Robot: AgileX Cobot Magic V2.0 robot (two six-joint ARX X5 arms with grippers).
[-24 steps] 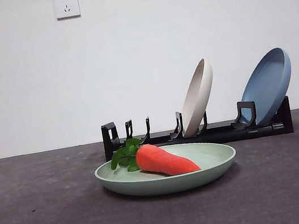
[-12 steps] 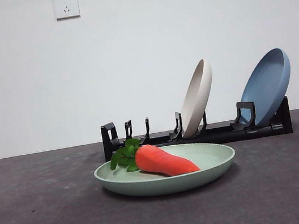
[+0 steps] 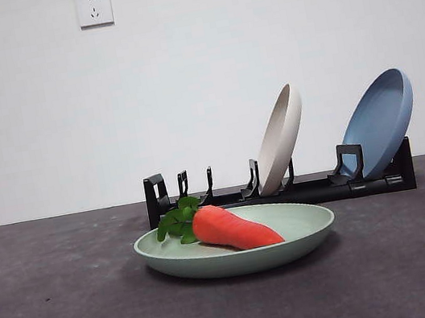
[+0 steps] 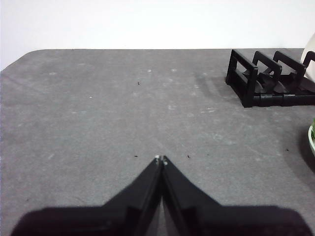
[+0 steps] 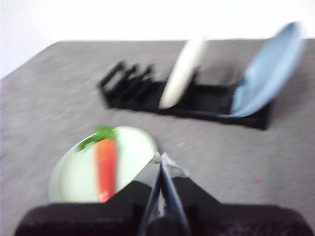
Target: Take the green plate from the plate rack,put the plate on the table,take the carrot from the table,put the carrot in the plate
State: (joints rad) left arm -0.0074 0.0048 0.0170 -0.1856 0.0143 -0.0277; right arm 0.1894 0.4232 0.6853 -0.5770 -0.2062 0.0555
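Observation:
The green plate lies flat on the table in front of the plate rack. The carrot rests in the plate, leaves toward the left. In the blurred right wrist view the same green plate and carrot lie ahead of my right gripper, which is shut, empty and apart from them. My left gripper is shut and empty over bare table, with the plate rack's end and a sliver of the green plate off to one side.
A beige plate and a blue plate lean in the rack. Behind the table stands a white wall with two sockets. Neither arm shows in the front view.
The front view stays essentially the same: plate, carrot and rack keep their places apart from a very slight shift of the picture.

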